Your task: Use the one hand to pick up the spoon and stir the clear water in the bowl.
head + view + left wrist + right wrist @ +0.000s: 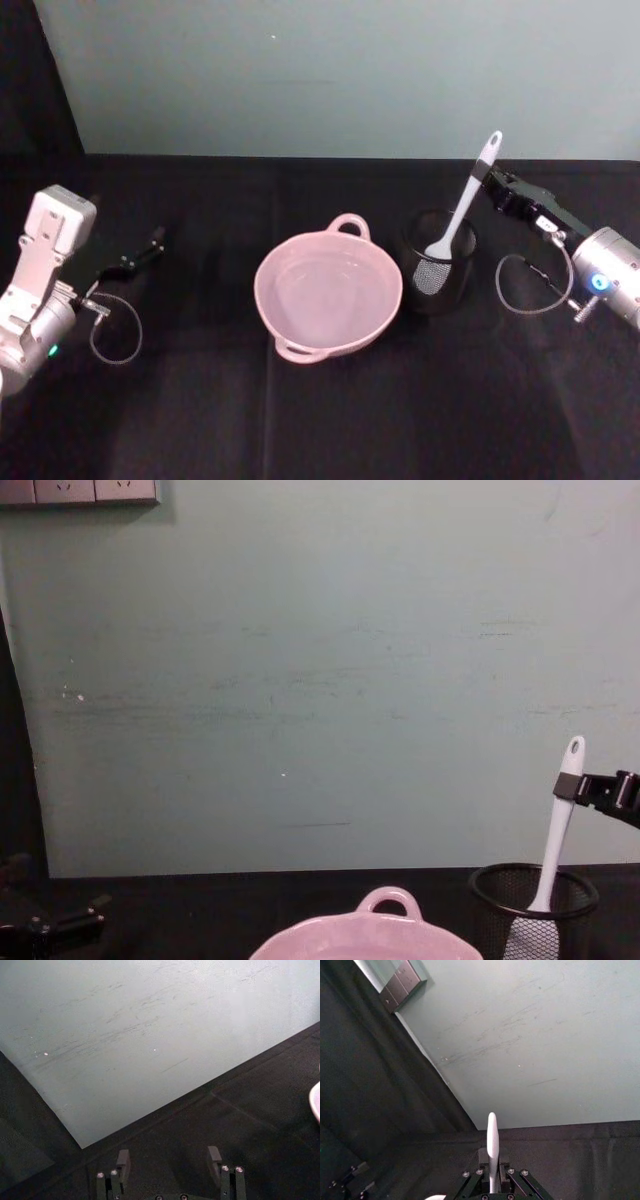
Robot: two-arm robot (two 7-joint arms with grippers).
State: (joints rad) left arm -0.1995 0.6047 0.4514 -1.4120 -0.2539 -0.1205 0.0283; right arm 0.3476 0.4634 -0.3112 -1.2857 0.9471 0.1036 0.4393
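We see the right gripper (487, 184) pinching the spoon (462, 206) near its handle tip; its head stands in the mesh cup (438, 262), beside the bowl (328, 291). The left gripper (152, 243) hangs spread, idle.

The pale pink glossy ceramic bowl (370, 935) is cut off by the chest view's lower edge; the long white plastic spoon's (556, 830) flat head sits visible inside the black wire-mesh cup (533, 910).

Glossy ceramic bowl (328, 291), smooth white plastic spoon (464, 203), black wire-mesh cup (439, 261), matt black cloth (200, 420)
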